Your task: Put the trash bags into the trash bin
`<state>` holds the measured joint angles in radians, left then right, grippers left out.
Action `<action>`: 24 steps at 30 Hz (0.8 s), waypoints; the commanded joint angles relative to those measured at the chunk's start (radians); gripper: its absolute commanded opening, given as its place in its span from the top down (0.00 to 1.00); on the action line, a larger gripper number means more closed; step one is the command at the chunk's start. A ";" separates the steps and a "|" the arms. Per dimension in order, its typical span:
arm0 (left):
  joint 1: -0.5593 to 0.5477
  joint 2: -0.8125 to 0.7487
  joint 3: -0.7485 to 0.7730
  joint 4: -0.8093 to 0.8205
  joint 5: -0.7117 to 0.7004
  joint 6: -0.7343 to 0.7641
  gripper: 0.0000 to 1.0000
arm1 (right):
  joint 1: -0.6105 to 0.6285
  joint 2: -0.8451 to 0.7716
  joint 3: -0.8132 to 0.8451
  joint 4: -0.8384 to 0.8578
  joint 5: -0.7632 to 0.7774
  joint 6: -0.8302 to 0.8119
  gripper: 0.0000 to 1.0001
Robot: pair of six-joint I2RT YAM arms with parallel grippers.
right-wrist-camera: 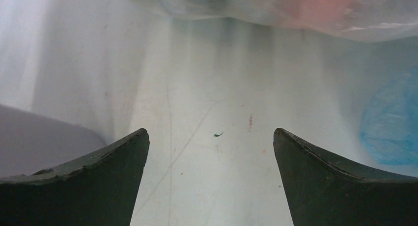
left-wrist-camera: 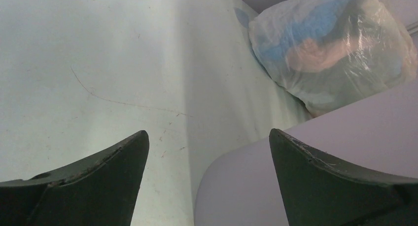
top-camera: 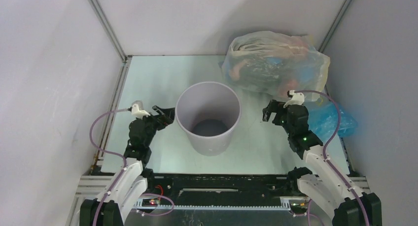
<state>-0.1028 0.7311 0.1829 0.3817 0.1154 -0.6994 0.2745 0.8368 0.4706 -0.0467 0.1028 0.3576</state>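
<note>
Light-blue trash bag [top-camera: 340, 122]: crumpled low at the right edge of the top view, below the stuffed clear bag [top-camera: 273, 63] and partly covered by the right arm [top-camera: 318, 162]; its long axis cannot be told. Trash bin [top-camera: 209, 117]: upright at frame centre, mouth open, nothing seen inside. The right gripper [top-camera: 268, 112], jaws spread and empty, is judged the nearer, with the bag to its right and the bin to its left. The left gripper [top-camera: 167, 113], likewise spread and empty, is placed just left of the bin.
</note>
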 commanded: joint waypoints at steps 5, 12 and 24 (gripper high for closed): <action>-0.006 -0.066 0.015 -0.011 -0.053 0.013 0.00 | 0.005 -0.057 0.002 -0.043 0.243 0.056 0.00; -0.007 -0.198 0.092 -0.268 -0.053 -0.046 0.00 | 0.004 -0.033 -0.003 -0.035 0.225 0.054 0.00; -0.028 -0.301 0.523 -0.743 0.045 -0.070 0.02 | 0.009 -0.017 -0.003 -0.019 0.174 0.048 0.00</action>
<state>-0.1078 0.3519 0.5907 -0.1795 0.0845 -0.7773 0.2768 0.8143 0.4698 -0.0944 0.2848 0.4034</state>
